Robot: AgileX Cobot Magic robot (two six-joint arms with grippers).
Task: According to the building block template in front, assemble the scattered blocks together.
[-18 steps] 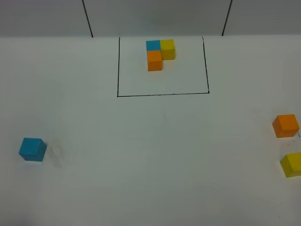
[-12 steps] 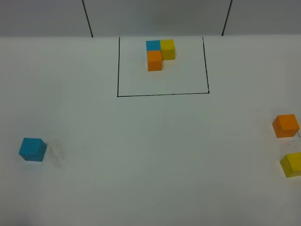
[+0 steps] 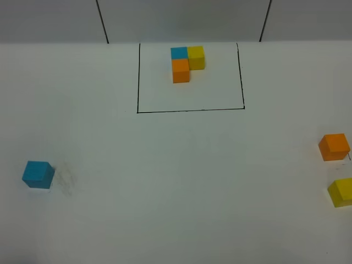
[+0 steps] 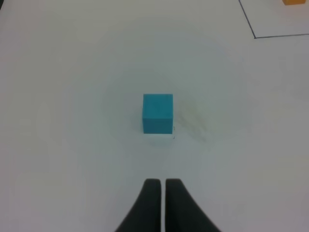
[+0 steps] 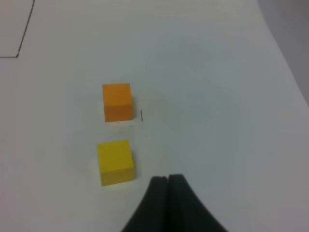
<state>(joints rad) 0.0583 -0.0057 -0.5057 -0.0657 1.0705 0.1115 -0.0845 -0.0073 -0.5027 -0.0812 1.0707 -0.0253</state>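
This looks like a robotics lab test bench rather than a home or shop: a bare matte white surface (image 3: 176, 181), a thin black rectangle (image 3: 190, 110) drawn on it around an L-shaped cluster of blue, yellow and orange cubes (image 3: 184, 65), and behind it a blank grey panelled wall (image 3: 181, 19) split by dark seams (image 3: 102, 22).

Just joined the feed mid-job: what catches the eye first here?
The blue-yellow-orange template cluster sits inside a black outline at the far middle. The loose blue cube lies alone far left, the orange cube and yellow cube apart at the right edge. The left gripper and right gripper are shut, empty.
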